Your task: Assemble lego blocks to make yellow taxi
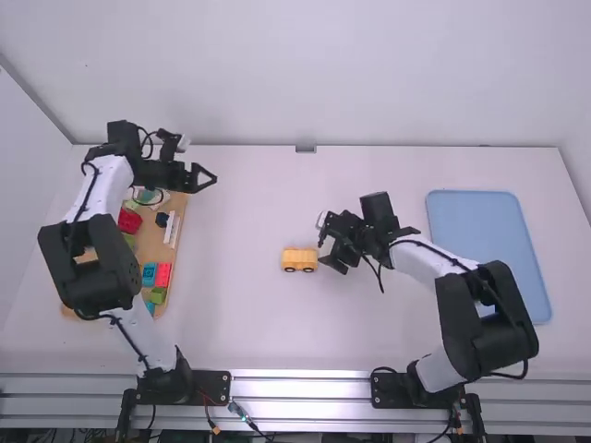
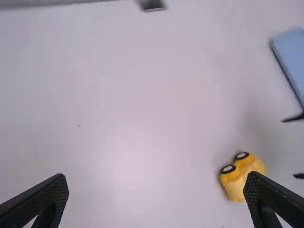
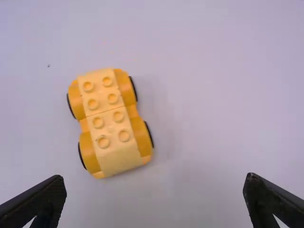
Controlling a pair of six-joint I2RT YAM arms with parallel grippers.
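The yellow car [image 1: 299, 259] stands upright on its wheels on the white table [image 1: 249, 323], its studded top bare, and the right gripper [image 1: 324, 252] is just beside it on the right, empty with its fingers spread wide. The left gripper [image 1: 209, 175], likewise empty and wide apart, is well off to the car's left and farther up the table, while the wooden board [image 1: 148, 238] with its loose bricks [image 1: 149, 274] lies left of the car and the blue tray [image 1: 476, 231] well to its right.
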